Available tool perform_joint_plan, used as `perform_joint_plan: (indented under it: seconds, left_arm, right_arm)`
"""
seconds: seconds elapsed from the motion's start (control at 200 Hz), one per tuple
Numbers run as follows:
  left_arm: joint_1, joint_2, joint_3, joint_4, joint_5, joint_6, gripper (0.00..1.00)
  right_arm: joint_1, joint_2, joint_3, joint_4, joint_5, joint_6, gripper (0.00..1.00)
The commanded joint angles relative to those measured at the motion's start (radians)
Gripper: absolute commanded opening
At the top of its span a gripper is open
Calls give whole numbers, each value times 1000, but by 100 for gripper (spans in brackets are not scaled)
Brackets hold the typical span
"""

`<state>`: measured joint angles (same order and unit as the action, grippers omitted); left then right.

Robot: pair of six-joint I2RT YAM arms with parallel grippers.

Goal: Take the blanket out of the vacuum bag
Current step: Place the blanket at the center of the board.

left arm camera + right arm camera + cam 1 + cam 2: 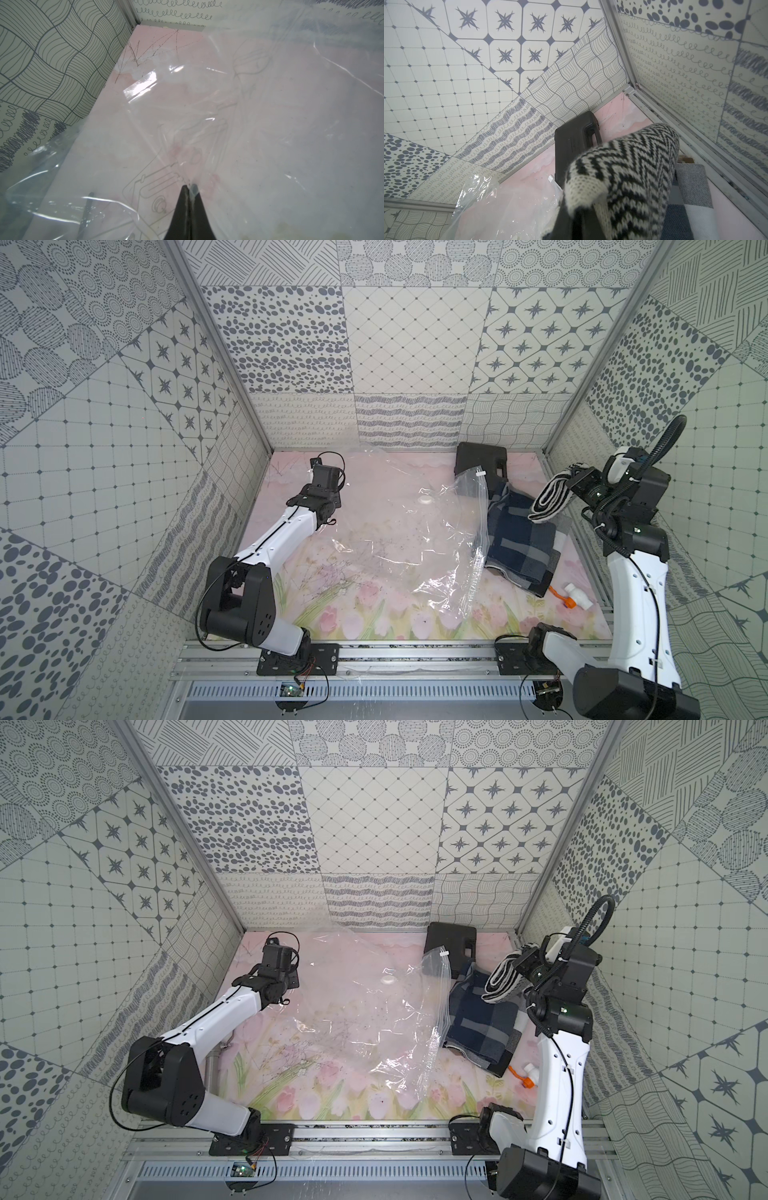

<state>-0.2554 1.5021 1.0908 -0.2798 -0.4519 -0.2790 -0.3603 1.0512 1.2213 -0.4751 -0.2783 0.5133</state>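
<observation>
The vacuum bag (395, 539) (365, 1011) lies crumpled across the middle of the table, its round white valve cap (426, 500) facing up. My left gripper (190, 187) is shut on a pinch of the bag's clear plastic near the far left corner. At the right, my right gripper (577, 212) is shut on a black-and-white zigzag knit blanket (548, 497) (633, 166). The blanket hangs in a roll above the table, outside the bag. The knit covers the right fingertips.
A folded navy checked cloth (523, 547) (482, 1027) lies by the bag's open edge, under the hanging knit. A black hard case (480, 458) (573, 141) stands at the back wall. A small white and orange part (573, 593) lies near the right arm's base.
</observation>
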Motion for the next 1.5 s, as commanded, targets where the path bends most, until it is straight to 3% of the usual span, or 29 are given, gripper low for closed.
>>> perform_joint_plan:
  seconds: [0.0, 0.36, 0.495, 0.69, 1.221, 1.496]
  left_arm:
    - [-4, 30, 43, 0, 4, 14, 0]
    - [9, 59, 86, -24, -22, -4, 0]
    - [70, 95, 113, -61, -50, -27, 0]
    - [185, 250, 302, -200, -58, -21, 0]
    - [229, 327, 310, -86, 57, 24, 0]
    - [247, 330, 280, -39, 117, -2, 0]
  right_arm:
    - [-29, 60, 83, 151, -59, -12, 0]
    - [-139, 295, 111, 306, -230, 50, 0]
    - [-140, 335, 113, 401, -267, 101, 0]
    - [-124, 404, 158, 486, -308, 177, 0]
    - [4, 454, 115, 631, -66, 254, 0]
    - [131, 433, 154, 553, 43, 224, 0]
